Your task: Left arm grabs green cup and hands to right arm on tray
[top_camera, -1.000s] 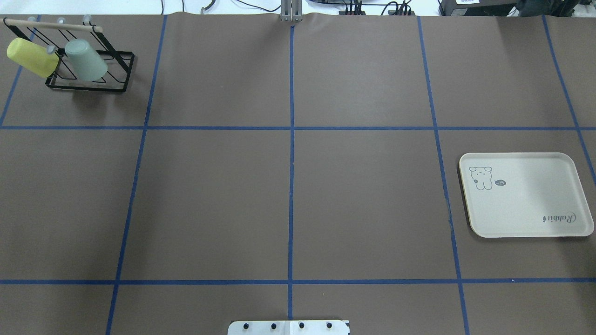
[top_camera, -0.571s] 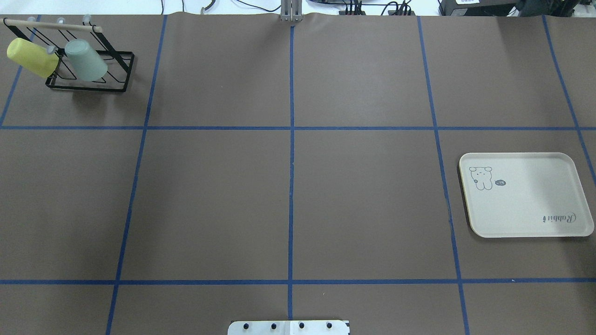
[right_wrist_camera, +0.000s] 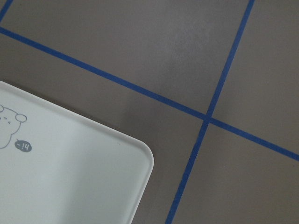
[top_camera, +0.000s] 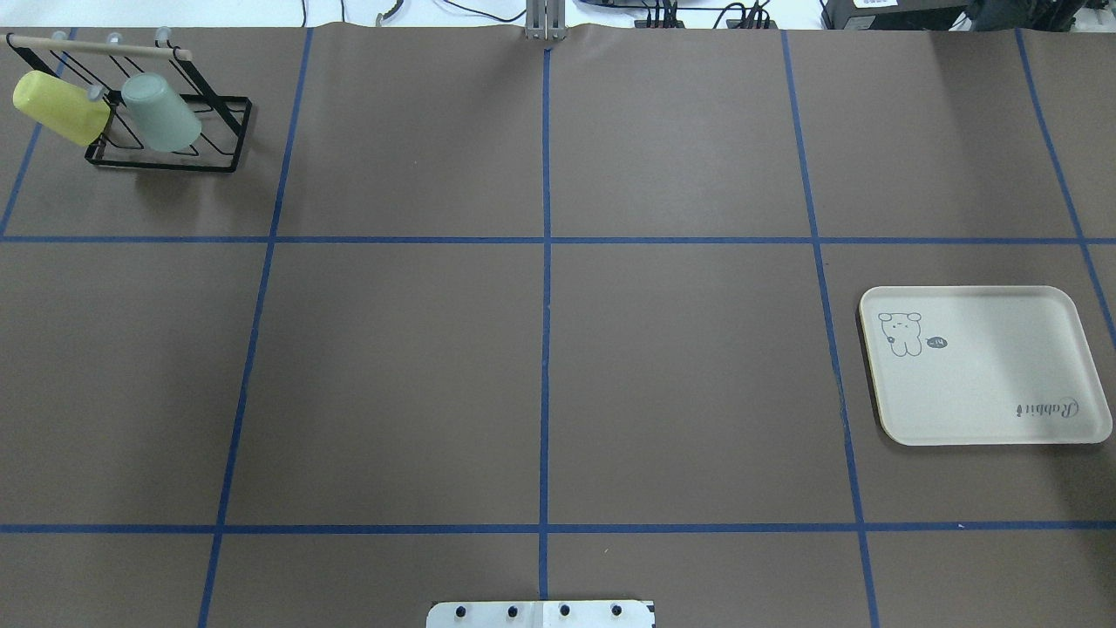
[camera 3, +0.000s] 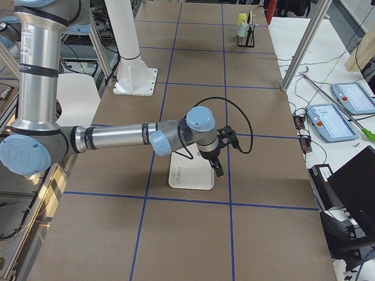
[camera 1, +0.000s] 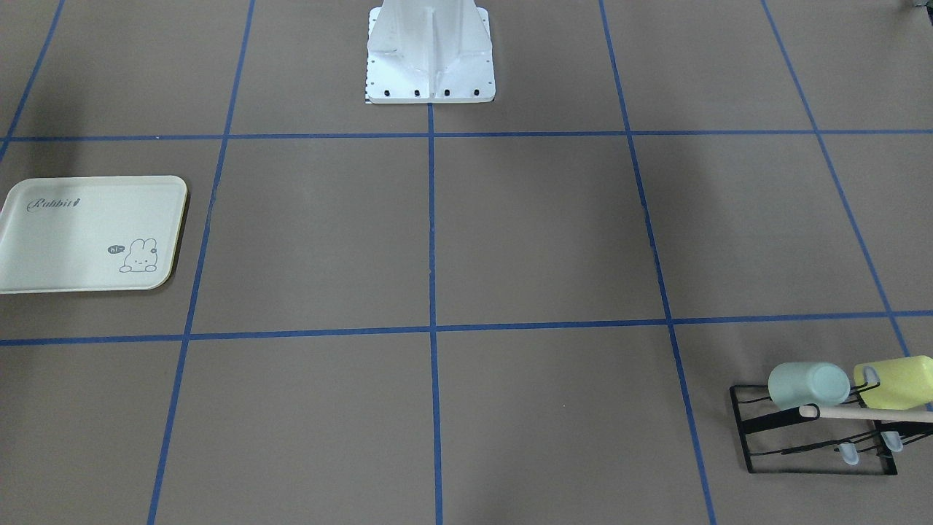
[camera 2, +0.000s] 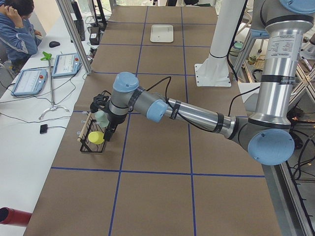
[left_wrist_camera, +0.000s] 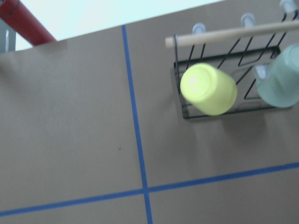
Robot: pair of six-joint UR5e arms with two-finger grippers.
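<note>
Approach step: the left claw [camera 2: 100,105] hangs by the pale mint-green plastic cup [top_camera: 162,111] on a black wire rack [top_camera: 161,162]. Whether it is open or closed cannot be told. Next, it should straddle that cup.

Matt plastic green cup [top_camera: 161,112] — metal wire rack [top_camera: 161,164]

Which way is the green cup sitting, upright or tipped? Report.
Tipped: the green cup hangs slanted on the black rack, closed base uppermost.

Partly frame-cropped green cup [left_wrist_camera: 279,77]
</note>
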